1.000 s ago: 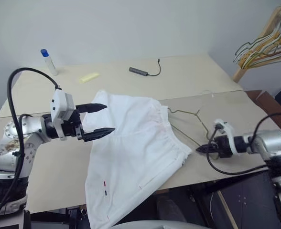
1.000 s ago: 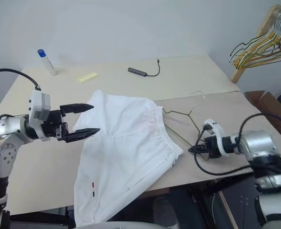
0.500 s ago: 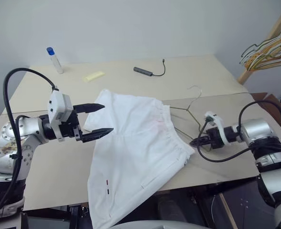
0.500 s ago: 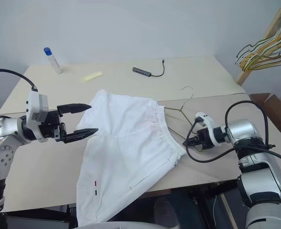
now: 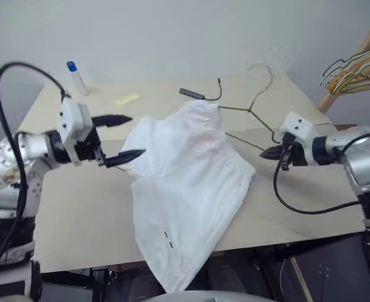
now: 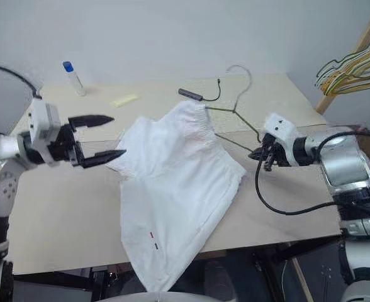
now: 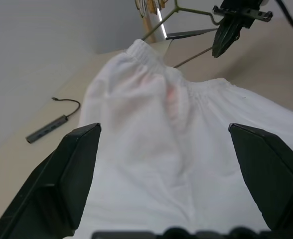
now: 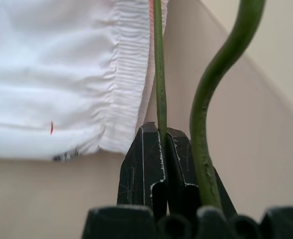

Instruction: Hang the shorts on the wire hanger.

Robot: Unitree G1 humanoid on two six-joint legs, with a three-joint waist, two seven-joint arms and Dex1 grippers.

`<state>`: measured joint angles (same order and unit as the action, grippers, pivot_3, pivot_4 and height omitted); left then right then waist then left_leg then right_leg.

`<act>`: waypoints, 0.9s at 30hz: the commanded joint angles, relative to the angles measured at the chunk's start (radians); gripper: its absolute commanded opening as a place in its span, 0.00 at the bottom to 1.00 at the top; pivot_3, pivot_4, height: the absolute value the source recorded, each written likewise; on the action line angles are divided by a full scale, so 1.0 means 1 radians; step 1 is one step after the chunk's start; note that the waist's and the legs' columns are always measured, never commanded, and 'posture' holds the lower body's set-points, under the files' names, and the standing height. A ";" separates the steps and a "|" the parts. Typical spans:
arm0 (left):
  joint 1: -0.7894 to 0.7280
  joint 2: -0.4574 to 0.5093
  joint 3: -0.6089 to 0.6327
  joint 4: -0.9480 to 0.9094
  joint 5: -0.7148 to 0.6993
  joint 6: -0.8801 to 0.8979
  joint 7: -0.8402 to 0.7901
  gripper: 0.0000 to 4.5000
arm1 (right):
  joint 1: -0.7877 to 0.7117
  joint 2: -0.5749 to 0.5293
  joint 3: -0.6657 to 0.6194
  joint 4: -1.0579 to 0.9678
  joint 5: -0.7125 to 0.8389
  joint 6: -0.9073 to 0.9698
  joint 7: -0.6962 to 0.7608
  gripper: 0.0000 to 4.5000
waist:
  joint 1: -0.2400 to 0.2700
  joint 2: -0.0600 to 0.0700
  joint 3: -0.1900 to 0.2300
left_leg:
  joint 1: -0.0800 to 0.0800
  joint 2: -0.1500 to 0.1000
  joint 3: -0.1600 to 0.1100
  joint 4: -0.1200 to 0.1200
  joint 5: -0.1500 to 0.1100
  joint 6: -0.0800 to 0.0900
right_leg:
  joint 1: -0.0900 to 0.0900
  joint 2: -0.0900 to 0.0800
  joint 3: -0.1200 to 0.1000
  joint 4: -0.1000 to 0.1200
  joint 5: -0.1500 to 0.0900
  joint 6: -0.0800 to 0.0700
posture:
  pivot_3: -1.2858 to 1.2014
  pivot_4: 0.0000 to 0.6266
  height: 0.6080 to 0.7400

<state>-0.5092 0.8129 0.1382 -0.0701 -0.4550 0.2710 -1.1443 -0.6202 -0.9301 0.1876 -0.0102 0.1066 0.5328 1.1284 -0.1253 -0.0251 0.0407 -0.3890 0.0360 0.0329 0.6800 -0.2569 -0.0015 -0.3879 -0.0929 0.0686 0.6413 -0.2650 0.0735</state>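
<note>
Right wrist view: the right gripper (image 8: 160, 149) has its 2 fingers pressed together on the thin wire hanger (image 8: 158, 64), whose wire runs straight up from between them; beside it another stretch of the hanger's green wire curves upward.

Hanger position: in the eye views the wire hanger (image 6: 235, 104) is raised off the table (image 6: 59, 207), hook uppermost, its far end buried in the waistband of the shorts (image 6: 179, 182).

Shorts position: the waistband end is lifted and bunched on the hanger wire, while the legs trail down across the table and hang over its front edge; the small black-and-red mark shows near the lower hem.

Left gripper: the left gripper (image 5: 112, 138) has its 2 fingers spread wide and holds nothing; it hovers just beside the left edge of the shorts, pointing toward them.

Left wrist view: the pink-stained waistband lies between the 2 spread fingers (image 7: 72, 174), with the right gripper (image 7: 228, 32) beyond it.

Step in hand: judged as threading, with 1 hanger arm inside the waistband and the garment not yet spread along the wire.

Next move: probably the left gripper must close on the free waistband edge and draw it over the hanger's other shoulder while the right pinch keeps the wire steady.

Background: bottle (image 5: 77, 77), cable adapter (image 5: 194, 94) and a bunch of hangers (image 5: 355, 63) stand well apart.
</note>
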 commanded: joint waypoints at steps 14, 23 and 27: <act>-0.417 -0.099 -0.393 0.544 0.378 -0.519 -0.324 0.95 | -0.097 0.019 0.085 -0.251 -0.077 -0.013 0.039 0.00 | -0.056 0.000 0.000 | -0.001 0.000 0.000 0.000 0.000 0.000 | -0.001 0.000 0.000 0.000 0.000 0.000 | 0.44 0.00 1.00; -0.429 -0.171 -0.386 0.644 0.424 -0.553 -0.257 0.39 | -0.112 0.020 0.061 -0.295 -0.020 0.076 0.063 0.00 | -0.099 0.000 0.000 | -0.002 0.000 -0.003 0.000 0.000 0.000 | -0.001 0.000 0.000 0.000 0.000 0.000 | 0.43 0.00 1.00; -0.420 -0.181 -0.374 0.627 0.400 -0.530 -0.269 0.10 | -0.114 0.018 0.058 -0.303 -0.005 0.103 0.072 0.00 | -0.109 0.000 0.000 | -0.002 0.000 -0.006 0.000 0.000 0.000 | -0.001 -0.001 0.000 0.001 0.000 0.000 | 0.43 0.00 1.00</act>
<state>-0.9160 0.6353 -0.2677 0.5811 -0.0265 -0.2723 -1.4151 -0.6966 -0.9088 0.2893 -0.2725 0.0665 0.6248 1.1921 -0.2343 -0.0251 0.0407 -0.3906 0.0360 0.0259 0.6802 -0.2570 -0.0010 -0.3891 -0.0936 0.0683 0.6425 -0.2651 0.0738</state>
